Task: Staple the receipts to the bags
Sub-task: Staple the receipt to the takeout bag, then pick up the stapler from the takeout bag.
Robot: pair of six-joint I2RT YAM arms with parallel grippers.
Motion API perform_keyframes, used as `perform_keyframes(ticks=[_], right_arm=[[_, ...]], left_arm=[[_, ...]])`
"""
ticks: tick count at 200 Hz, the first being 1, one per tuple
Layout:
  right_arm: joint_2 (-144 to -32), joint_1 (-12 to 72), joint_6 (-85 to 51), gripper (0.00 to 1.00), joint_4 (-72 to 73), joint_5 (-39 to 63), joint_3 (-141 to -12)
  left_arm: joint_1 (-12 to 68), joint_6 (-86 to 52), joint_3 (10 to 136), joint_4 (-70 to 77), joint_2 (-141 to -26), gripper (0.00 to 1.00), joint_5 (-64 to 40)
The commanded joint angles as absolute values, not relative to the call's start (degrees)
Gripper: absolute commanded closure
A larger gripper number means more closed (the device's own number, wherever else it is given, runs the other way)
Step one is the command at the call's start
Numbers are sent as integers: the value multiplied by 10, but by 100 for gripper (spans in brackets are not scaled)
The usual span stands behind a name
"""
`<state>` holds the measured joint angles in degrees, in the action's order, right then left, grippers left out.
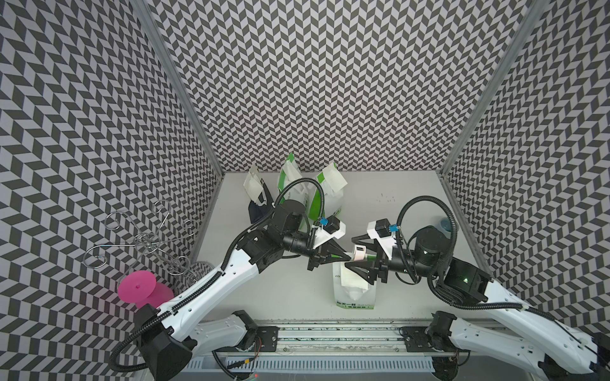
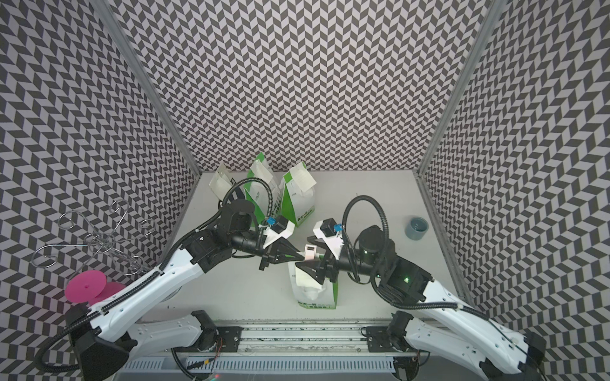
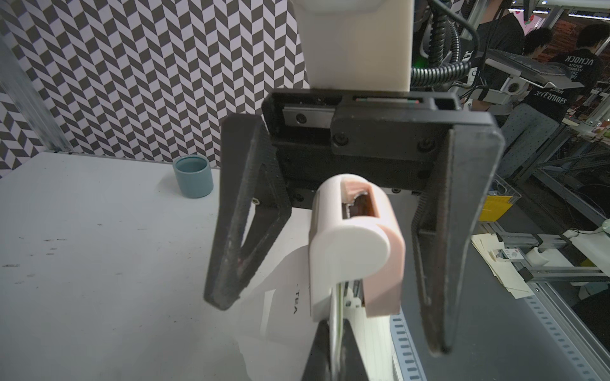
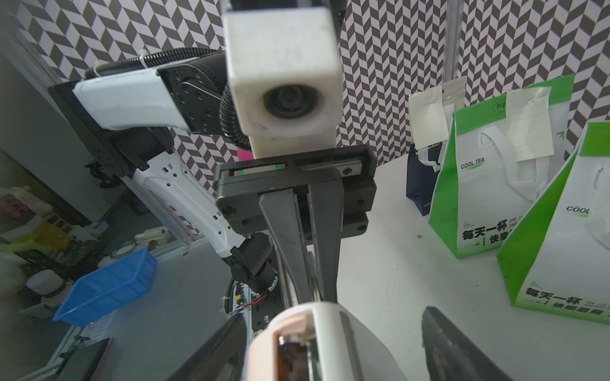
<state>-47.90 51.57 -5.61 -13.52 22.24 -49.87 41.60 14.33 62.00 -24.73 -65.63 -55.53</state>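
**Three bags looked finished; the fourth was under the stapler.**

Near the far left corner of the desk (image 1: 412,280) stood the navy bag (image 4: 422,184) and two green bags (image 4: 478,211), each with a receipt (image 4: 528,125) hanging at its top, so I judged them done. The fourth bag (image 1: 355,293) stood near the middle of the front edge, with the last receipt (image 1: 351,278) against it. The left gripper (image 4: 313,290) was pressed together on its top edge. The stapler (image 3: 350,250) sat over that edge, and the right gripper (image 3: 329,325) held its jaws spread on both sides of it, not squeezing. Whether the staple was already in, I could not tell. Readable on the green bags were "COOL TEA" and "每天一杯".
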Motion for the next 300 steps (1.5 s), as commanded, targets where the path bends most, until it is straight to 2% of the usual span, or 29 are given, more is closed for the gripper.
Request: perform_keyframes(ticks=[1, 36, 49, 90, 94, 99, 104, 118, 128, 138, 164, 186, 227, 300], right_arm=[[-475, 513, -42, 30, -113, 225, -492], [-475, 512, -44, 77, -89, 205, -480], [-474, 512, -47, 100, -77, 201, -474], [-473, 512, -66, 99, -54, 185, -471], [-477, 512, -68, 85, -57, 181, -475], [-479, 512, -70, 55, -59, 174, -481], [-479, 512, -72, 34, -56, 164, -484], [-466, 512, -79, 15, -35, 124, -487], [-453, 512, -82, 7, -20, 100, -493], [-446, 512, -80, 6, -10, 76, -504], [-451, 512, -71, 5, -4, 9, -534], [-462, 513, -67, 10, 0, -38, -539], [-491, 515, -47, 25, -27, -61, -540], [-513, 527, -45, 47, -55, -81, -510]], left_arm=[[417, 155, 641, -243, -647, 100, -569], [420, 145, 641, -235, -650, 100, -595], [422, 140, 639, -230, -650, 100, -602], [432, 102, 624, -189, -639, 100, -576], [434, 97, 622, -185, -639, 100, -568], [435, 91, 622, -180, -640, 100, -558], [439, 83, 621, -176, -639, 100, -536], [445, 49, 612, -152, -634, 100, -491], [452, 15, 600, -125, -627, 100, -439], [460, -9, 589, -104, -619, 100, -410], [502, -75, 579, -76, -607, 100, -243], [533, -99, 588, -76, -616, 100, -164], [546, -117, 613, -102, -639, 100, -104], [547, -120, 635, -103, -650, 100, -109]])
